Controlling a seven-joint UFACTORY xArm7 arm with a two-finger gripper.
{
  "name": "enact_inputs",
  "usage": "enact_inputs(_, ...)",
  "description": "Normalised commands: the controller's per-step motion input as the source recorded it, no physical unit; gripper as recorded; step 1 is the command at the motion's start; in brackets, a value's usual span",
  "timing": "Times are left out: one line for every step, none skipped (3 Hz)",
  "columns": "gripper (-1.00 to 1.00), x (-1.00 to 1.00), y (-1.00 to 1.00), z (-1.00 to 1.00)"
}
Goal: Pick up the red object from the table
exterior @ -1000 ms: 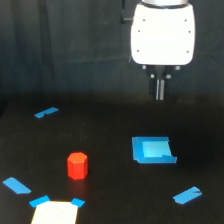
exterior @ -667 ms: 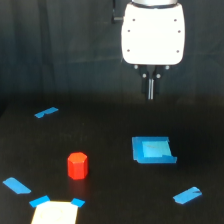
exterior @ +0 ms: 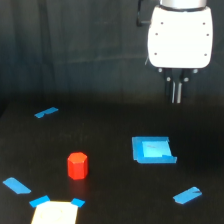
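Tool [exterior: 175,95] high and nearly closed, holding nothing, red object [exterior: 77,165] untouched

Robot lab: black taped table [exterior: 110,130], dark backdrop.

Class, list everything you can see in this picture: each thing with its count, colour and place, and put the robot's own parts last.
Block: 1, red, upright on the table, lower left of centre.
Sheet: 1, light blue, square, right of the block.
Tape strips: 5 seen, blue; upper left, left edge, lower right, bottom left at the paper's top corners.
Paper: 1, pale, bottom left, cut by the picture's edge.
Table: 1, black.
Gripper: 1, white body with dark fingers close together, high at upper right, holding nothing.
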Motion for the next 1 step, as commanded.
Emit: enact_inputs(1.00, 1.00, -1.00, 1.00)
